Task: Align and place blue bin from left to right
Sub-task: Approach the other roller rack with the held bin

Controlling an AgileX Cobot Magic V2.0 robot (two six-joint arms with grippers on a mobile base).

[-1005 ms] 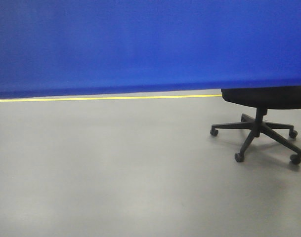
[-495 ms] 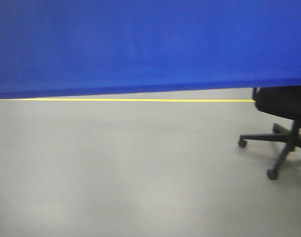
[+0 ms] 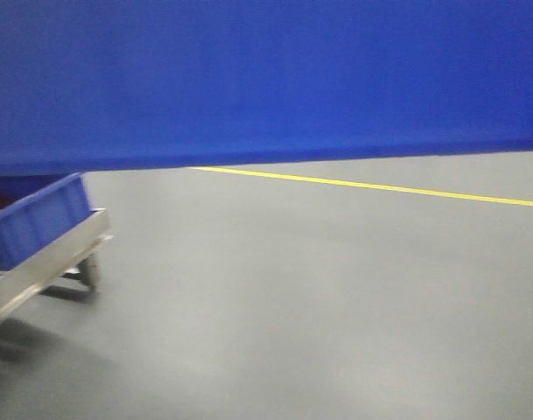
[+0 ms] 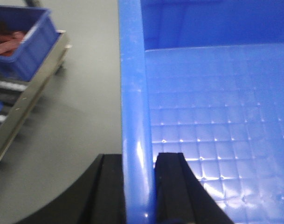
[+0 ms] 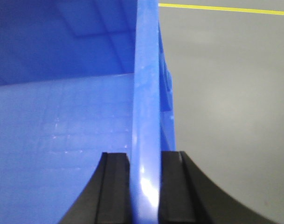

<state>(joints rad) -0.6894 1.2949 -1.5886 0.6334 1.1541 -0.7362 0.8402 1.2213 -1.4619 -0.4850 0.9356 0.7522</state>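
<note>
Far left, a cart (image 3: pixel 52 258) carries a small blue tray (image 3: pixel 34 223). The left gripper (image 4: pixel 139 186) pinches the left wall of the blue bin (image 3: pixel 266 79), which hangs above the grey floor (image 3: pixel 292 306), smooth outside and with a grid pattern inside; the right gripper (image 5: pixel 144 182) pinches its right wall. A yellow line (image 3: pixel 380 186) lies far right.

A wall of the blue bin (image 4: pixel 216 116) filled the gap between each gripper's fingers. Outward of the left gripper (image 4: pixel 140 186), a metal cart (image 4: pixel 37 88) bearing a smaller blue tray (image 4: pixel 27 44) stood ahead. Outward of the right gripper (image 5: pixel 145 186), bare floor (image 5: pixel 225 93) lay open.
</note>
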